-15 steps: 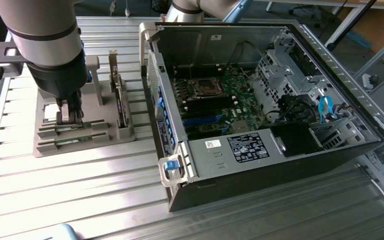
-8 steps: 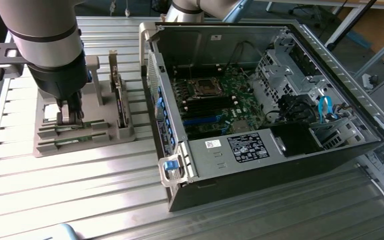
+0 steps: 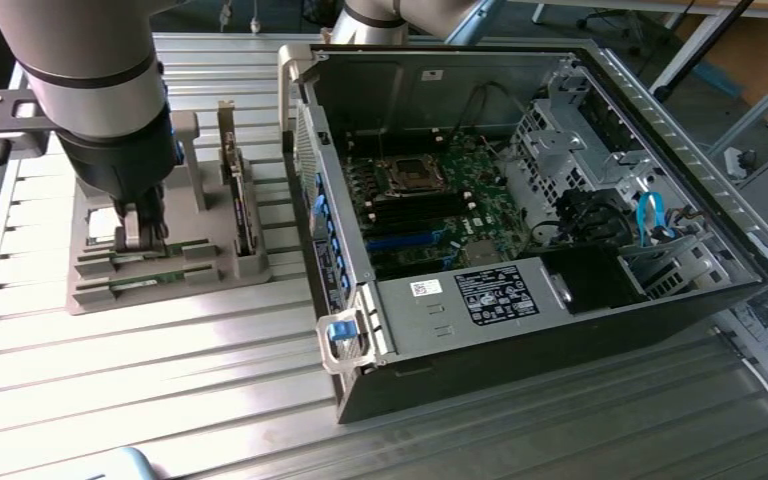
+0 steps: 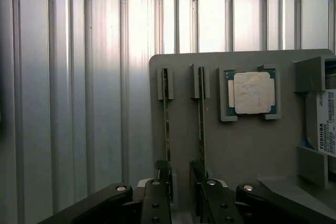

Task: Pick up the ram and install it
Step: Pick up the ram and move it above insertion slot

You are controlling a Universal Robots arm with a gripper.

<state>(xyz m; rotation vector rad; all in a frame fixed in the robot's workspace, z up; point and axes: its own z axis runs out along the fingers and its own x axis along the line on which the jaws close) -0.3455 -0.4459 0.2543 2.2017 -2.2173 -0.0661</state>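
Note:
Two ram sticks stand on edge in slots of a grey holder (image 4: 236, 145); in the wrist view they are one ram stick (image 4: 167, 129) and a second ram stick (image 4: 201, 124), thin green strips side by side. In the exterior view the same ram sticks (image 3: 144, 258) lie low in the holder (image 3: 211, 270) at the exterior view's left. My gripper (image 3: 141, 238) hangs straight down over that holder, open, fingertips close above the sticks' near ends. In the wrist view the gripper (image 4: 181, 179) holds nothing, and each finger (image 4: 163, 187) lines up roughly with one stick.
A square silver processor (image 4: 252, 92) sits in a pocket of the holder, beside a labelled drive (image 4: 326, 124). A wider card (image 3: 235, 190) stands upright in the holder. The open computer case (image 3: 491, 330) with its motherboard (image 3: 438, 200) lies at the exterior view's right on the ribbed aluminium table (image 3: 157, 380).

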